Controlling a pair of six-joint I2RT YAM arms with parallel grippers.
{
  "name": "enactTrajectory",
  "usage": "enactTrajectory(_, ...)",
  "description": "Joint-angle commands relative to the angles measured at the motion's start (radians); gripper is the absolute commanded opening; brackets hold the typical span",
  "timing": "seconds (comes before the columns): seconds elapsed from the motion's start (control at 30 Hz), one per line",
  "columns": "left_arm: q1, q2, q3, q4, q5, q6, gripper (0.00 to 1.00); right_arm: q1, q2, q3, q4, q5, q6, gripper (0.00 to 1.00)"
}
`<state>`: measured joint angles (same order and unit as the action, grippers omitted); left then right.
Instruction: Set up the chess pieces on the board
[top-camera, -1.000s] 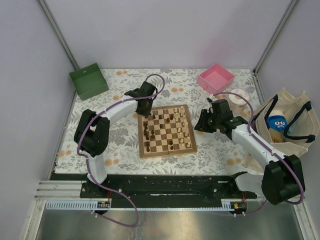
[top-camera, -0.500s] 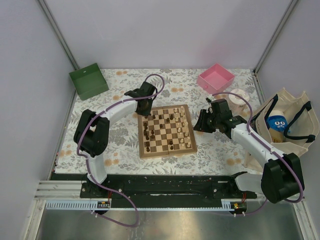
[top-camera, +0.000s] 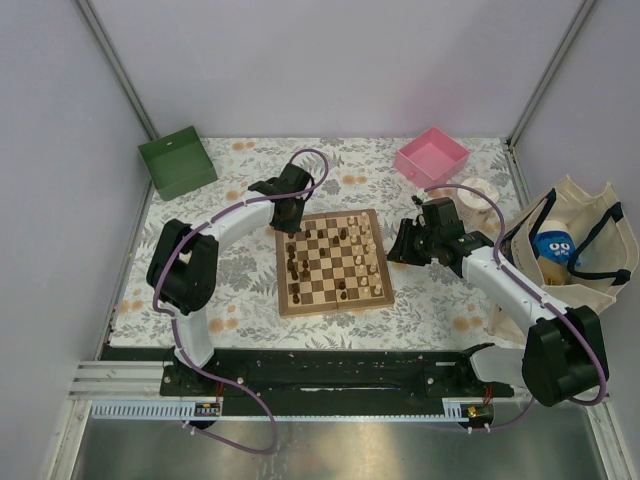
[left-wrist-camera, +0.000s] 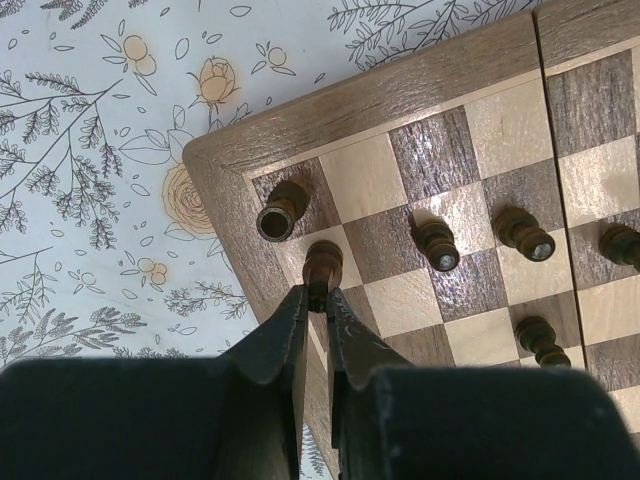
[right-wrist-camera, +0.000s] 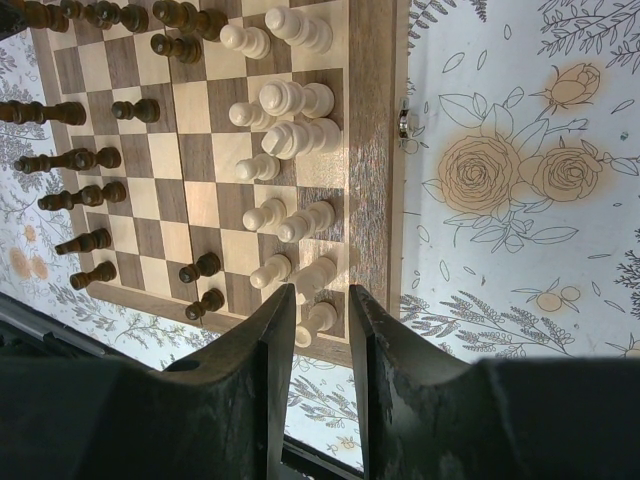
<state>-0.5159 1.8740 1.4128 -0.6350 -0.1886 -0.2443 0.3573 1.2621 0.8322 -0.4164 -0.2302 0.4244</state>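
Shifted slightly toward board (top-camera: 335, 306): right gripper (right-wrist-camera: 318, 300), jaws parted over cream piece (right-wrist-camera: 317, 318). Left gripper (left-wrist-camera: 318, 292) clamped on dark piece (left-wrist-camera: 322, 262) toward counter's (top-camera: 250, 160) far edge. Chess pieces (top-camera: 345, 240) mostly ranked, probably; a few strays left.

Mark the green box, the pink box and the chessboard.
green box (top-camera: 177, 162): top external view, middle of the box.
pink box (top-camera: 433, 155): top external view, bare inside floor.
chessboard (top-camera: 336, 304): top external view, light wood border on the near edge.
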Motion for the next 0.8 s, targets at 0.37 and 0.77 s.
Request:
enactTrajectory(0.37,0.005,-0.055,0.005,-0.017,-0.014,-0.012,0.35,0.005,0.011,0.047,0.025,-0.034,-0.004,0.38)
enactTrajectory(0.77,0.004,-0.163,-0.031,0.020,-0.017,-0.033,0.56,0.017,0.052,0.165,-0.025,-0.032,-0.053,0.40)
